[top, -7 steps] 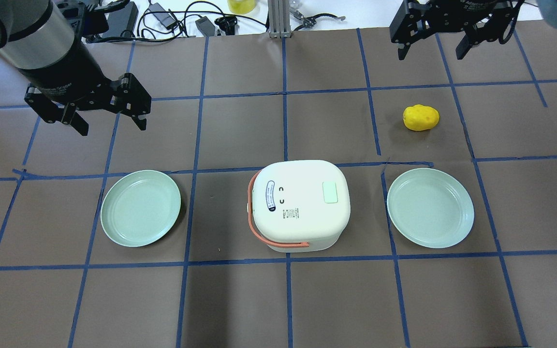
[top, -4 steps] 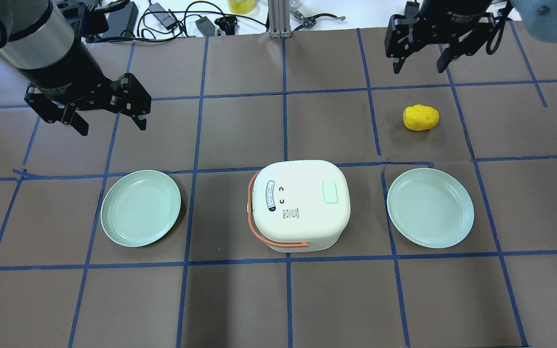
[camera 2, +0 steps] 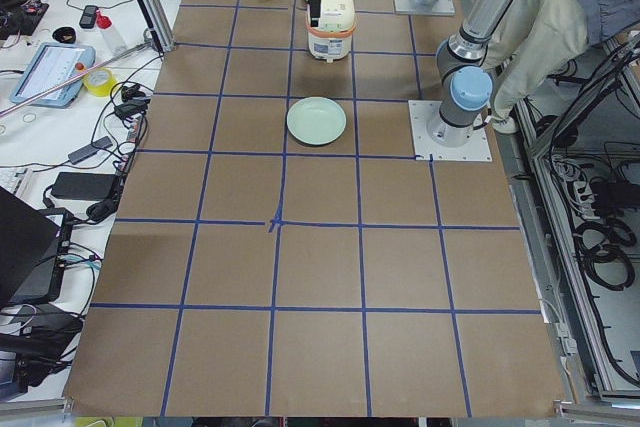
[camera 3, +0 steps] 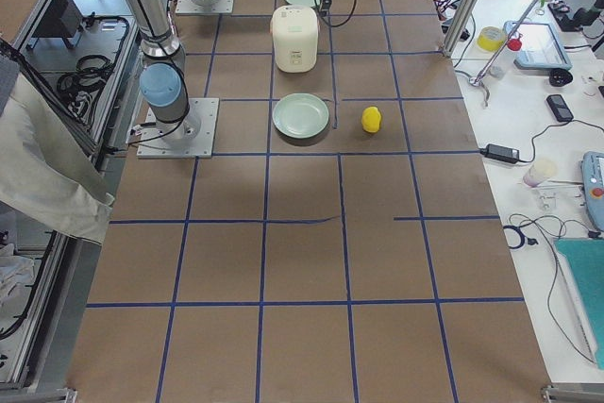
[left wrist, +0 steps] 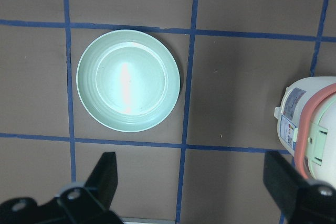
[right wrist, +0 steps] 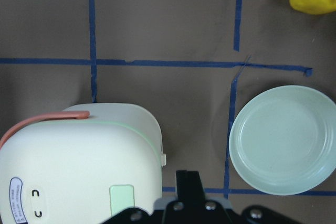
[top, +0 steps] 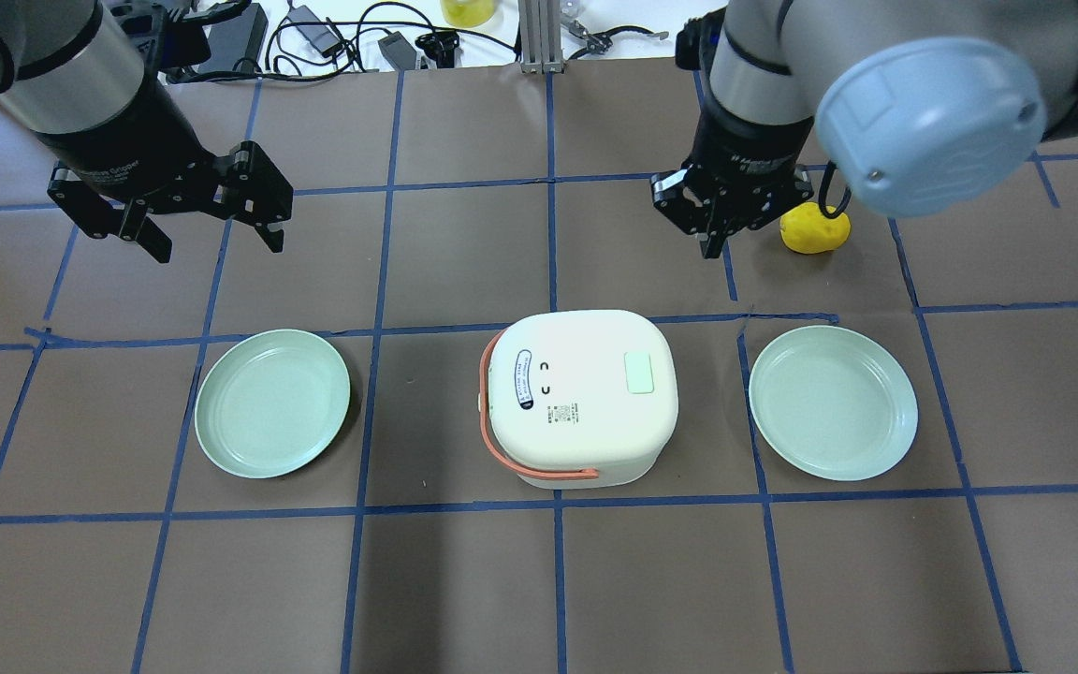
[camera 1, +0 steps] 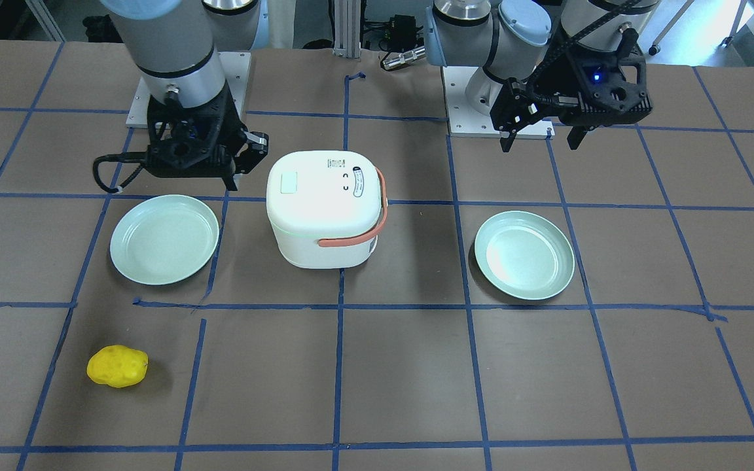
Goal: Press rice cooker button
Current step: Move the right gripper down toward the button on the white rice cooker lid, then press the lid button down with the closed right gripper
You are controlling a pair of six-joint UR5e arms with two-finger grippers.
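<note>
- White rice cooker [top: 581, 412] with a salmon handle sits mid-counter [top: 464, 262] between two green plates [top: 204, 412] [top: 910, 412]; its pale green rectangular button [top: 639, 373] is on the lid.
- Left gripper [top: 219, 248] is spread wide; right gripper [top: 713, 245] is closed and empty.

The rice cooker [top: 581, 398] has a smooth, glossy cream plastic shell. Its lid button [top: 639, 373] is pale green with a flatter finish, and the salmon handle [top: 494, 440] looks smooth and satin. The nine-o'clock plate [top: 272, 402] and the three-o'clock plate [top: 832, 402] beside it are smooth with a soft sheen. Matt brown paper covers the table [top: 464, 580], crossed by blue tape [top: 558, 580]. The yellow lump [top: 806, 234] at two o'clock looks dimpled and matt.
</note>
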